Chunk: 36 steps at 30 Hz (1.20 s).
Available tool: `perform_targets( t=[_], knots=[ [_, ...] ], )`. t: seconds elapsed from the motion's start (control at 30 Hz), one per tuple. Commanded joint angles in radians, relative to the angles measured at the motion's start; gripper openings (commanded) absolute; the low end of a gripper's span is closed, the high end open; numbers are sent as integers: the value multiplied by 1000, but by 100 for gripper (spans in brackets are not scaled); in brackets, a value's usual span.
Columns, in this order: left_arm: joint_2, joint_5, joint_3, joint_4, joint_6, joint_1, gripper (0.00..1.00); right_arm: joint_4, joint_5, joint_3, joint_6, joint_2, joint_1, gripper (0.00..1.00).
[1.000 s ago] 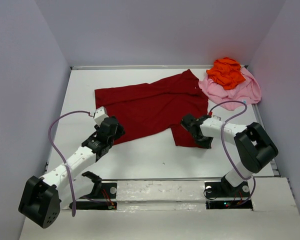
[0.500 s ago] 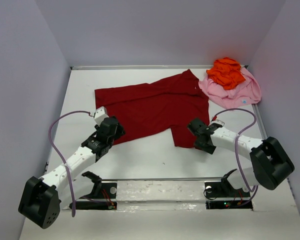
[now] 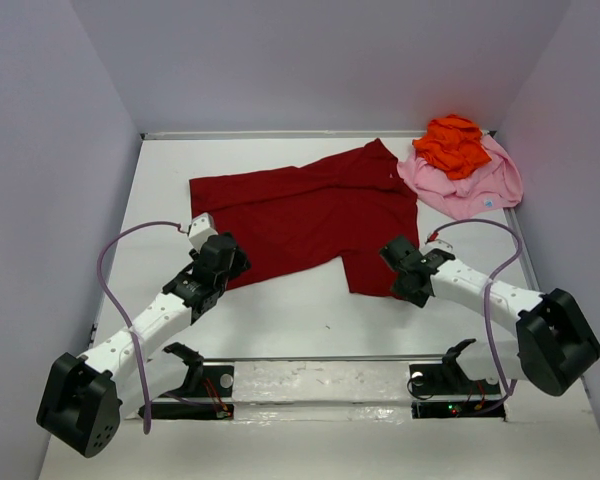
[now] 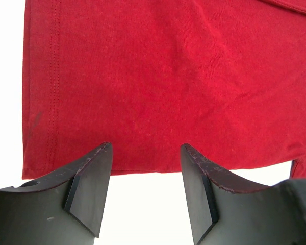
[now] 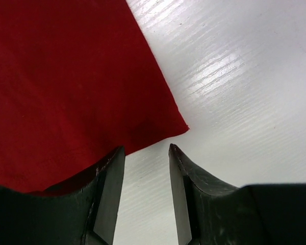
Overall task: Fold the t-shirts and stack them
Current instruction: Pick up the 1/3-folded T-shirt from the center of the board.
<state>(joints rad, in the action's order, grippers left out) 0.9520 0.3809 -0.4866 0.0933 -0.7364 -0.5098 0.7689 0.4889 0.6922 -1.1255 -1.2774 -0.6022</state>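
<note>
Left claw (image 4: 145, 153) stands wide apart, empty, at the 8 o'clock hem of the red shirt (image 3: 310, 215); right claw (image 5: 146, 153) half-apart, empty, at its 5 o'clock corner.

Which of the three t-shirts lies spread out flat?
The dark red cloth t-shirt; the bright orange cloth t-shirt sits crumpled on the bunched light pink cloth t-shirt in the far right corner.
</note>
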Motion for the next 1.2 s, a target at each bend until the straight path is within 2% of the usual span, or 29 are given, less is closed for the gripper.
perform_targets(
  t=[0.0,0.13,0.3,0.43,0.53,0.73,0.9,1.17],
  knots=[
    [-21,21,5,-26,9,-6,65,12,10,18,3,-13,-2,46],
    [-27,12,13,-35,5,-4,65,65,31,56,-8,-13,-2,46],
    [-18,6,13,-44,5,-4,65,165,94,128,-28,-46,-2,31],
    [-19,12,10,-43,9,-4,65,184,93,151,-45,-74,-2,11],
    [-24,12,14,-41,11,-6,65,182,86,148,-56,-85,-2,0],
    [-32,13,14,-43,8,-4,65,223,91,153,-102,-117,-2,0],
    [-30,12,13,-46,8,-4,65,270,108,181,-132,-204,-2,0],
    [-39,13,22,-44,6,-4,65,225,77,164,-128,-243,-2,0]
  ],
)
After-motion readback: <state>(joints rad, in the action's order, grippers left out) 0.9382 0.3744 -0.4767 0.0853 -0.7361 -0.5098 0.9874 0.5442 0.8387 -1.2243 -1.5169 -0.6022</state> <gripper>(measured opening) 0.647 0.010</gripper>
